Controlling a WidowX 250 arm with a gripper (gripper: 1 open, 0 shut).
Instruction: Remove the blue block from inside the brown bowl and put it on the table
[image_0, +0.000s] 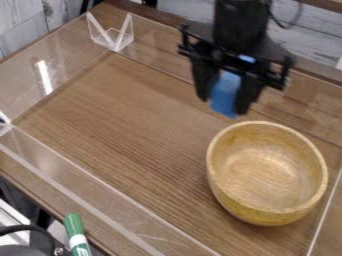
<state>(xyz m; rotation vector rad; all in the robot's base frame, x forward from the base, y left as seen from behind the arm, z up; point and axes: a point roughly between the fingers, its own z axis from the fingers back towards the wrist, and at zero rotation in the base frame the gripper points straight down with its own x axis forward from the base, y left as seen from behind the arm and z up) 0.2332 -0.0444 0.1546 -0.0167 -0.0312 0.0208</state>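
Hand (230, 92) pointing down, fingers clamped on the blue block (227, 91), held in the air above the surface (120, 110). Brown bowl (267, 170) sits below and right, nothing inside. Green marker (75, 235) near the front edge.

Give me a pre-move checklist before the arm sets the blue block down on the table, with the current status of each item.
1. Blue block gripped between the jaws of the gripper: ok.
2. Block clear of the brown bowl, which now sits empty: ok.
3. Bare table to the left of the bowl, free for a drop: ok.
4. Green marker outside the clear wall, away from the drop area: ok.
5. Block sitting square in the jaws: cannot tell, blurred.
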